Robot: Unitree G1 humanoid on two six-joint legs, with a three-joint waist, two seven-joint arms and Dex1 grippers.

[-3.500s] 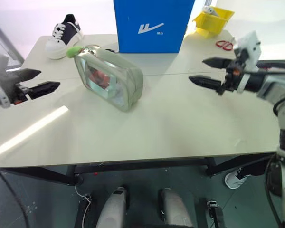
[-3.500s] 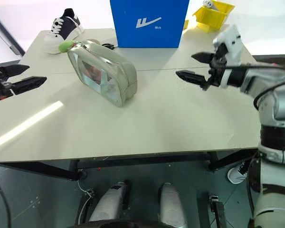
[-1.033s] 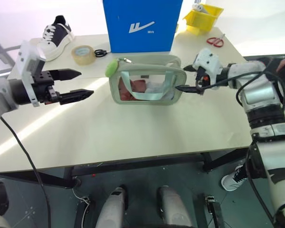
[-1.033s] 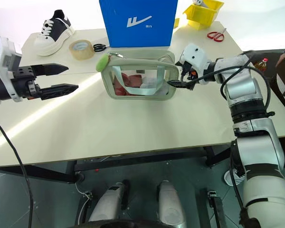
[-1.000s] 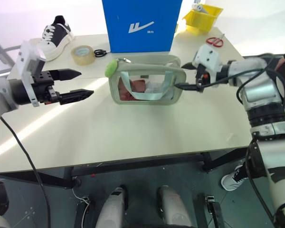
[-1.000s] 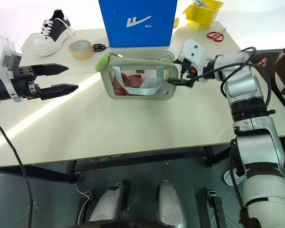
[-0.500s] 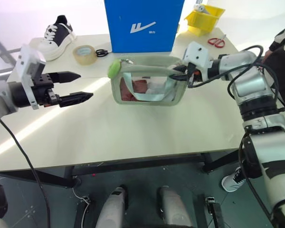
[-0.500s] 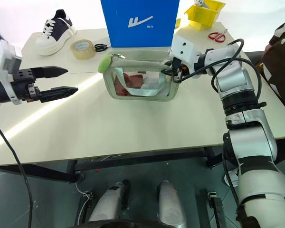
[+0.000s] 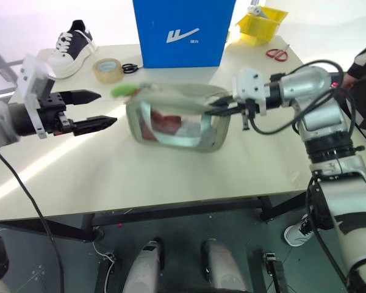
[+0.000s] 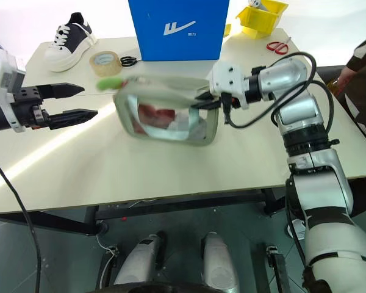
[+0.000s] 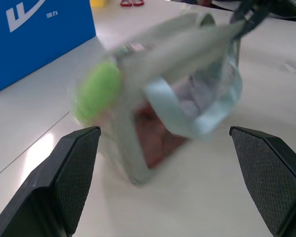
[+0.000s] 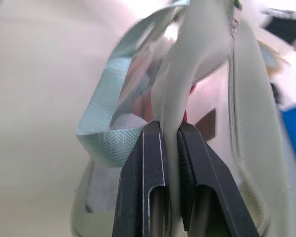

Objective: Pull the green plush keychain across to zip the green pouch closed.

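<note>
Pouch first: the green pouch [image 9: 174, 122] sits near the middle of the pale table [image 9: 171, 177], its clear window facing the near edge with red and white contents showing through, and it appears smeared by motion in the head views. At its far left corner the green plush keychain [image 9: 123, 91] sticks out to the left, a bright lime streak just off the pouch's top edge; in the left wrist view it shows as a fuzzy green blob [image 11: 97, 91] against the pouch's end. The right gripper [image 9: 215, 110] reaches in from the right and its two black fingers [image 12: 150, 187] are clenched on the pale green fabric at the pouch's right end, beside the light strap [image 12: 113, 133]. The left gripper [image 9: 93, 110] hangs to the left of the pouch, apart from it and from the keychain, its fingers spread wide and grasping nothing. Beyond the pouch, toward the far edge, stands a blue box [image 9: 183, 32], with a roll of tape [image 9: 106, 68] and a sneaker [image 9: 72, 47] to its left, and a yellow bin [image 9: 259, 25] and red scissors [image 9: 279, 54] at the far right.
</note>
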